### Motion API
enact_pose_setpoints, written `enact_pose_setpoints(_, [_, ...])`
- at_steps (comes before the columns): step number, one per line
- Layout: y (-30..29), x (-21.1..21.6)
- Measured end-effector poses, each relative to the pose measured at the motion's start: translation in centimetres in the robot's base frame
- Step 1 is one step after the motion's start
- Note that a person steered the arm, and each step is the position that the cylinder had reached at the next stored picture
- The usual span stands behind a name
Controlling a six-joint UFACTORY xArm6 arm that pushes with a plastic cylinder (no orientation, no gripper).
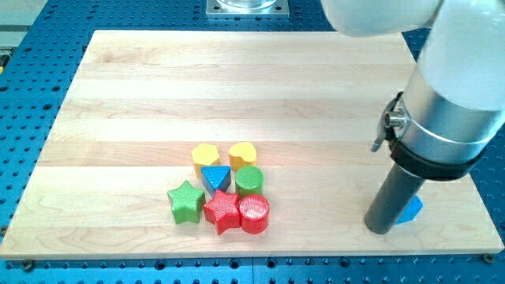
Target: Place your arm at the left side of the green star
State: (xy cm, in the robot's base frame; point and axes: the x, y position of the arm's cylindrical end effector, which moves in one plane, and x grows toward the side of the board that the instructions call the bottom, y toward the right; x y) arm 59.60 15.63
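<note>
The green star [185, 202] lies on the wooden board [158, 95] at the lower left of a tight cluster of blocks. My tip [380, 229] rests on the board far to the view's right of the star, next to a blue block [409, 210] that my rod partly hides. The cluster also holds a red star [222, 211], a red cylinder [254, 214], a blue triangle [215, 177], a green cylinder [249, 181] and two yellow blocks, one at the left [205, 155] and one at the right [242, 155].
The arm's large white and silver body [454, 87] fills the view's upper right above the rod. A blue perforated table [31, 158] surrounds the board. A metal mount [247, 7] sits at the view's top edge.
</note>
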Motion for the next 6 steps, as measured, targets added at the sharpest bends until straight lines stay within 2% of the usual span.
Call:
enact_pose_setpoints(1, [-4.8,2.2])
enact_pose_setpoints(2, [-5.4,2.3])
enact_pose_setpoints(3, [-10.6,2.3])
enact_pose_setpoints(5, [-28.6,2.2])
enact_pose_setpoints(6, [-31.9,-0.3])
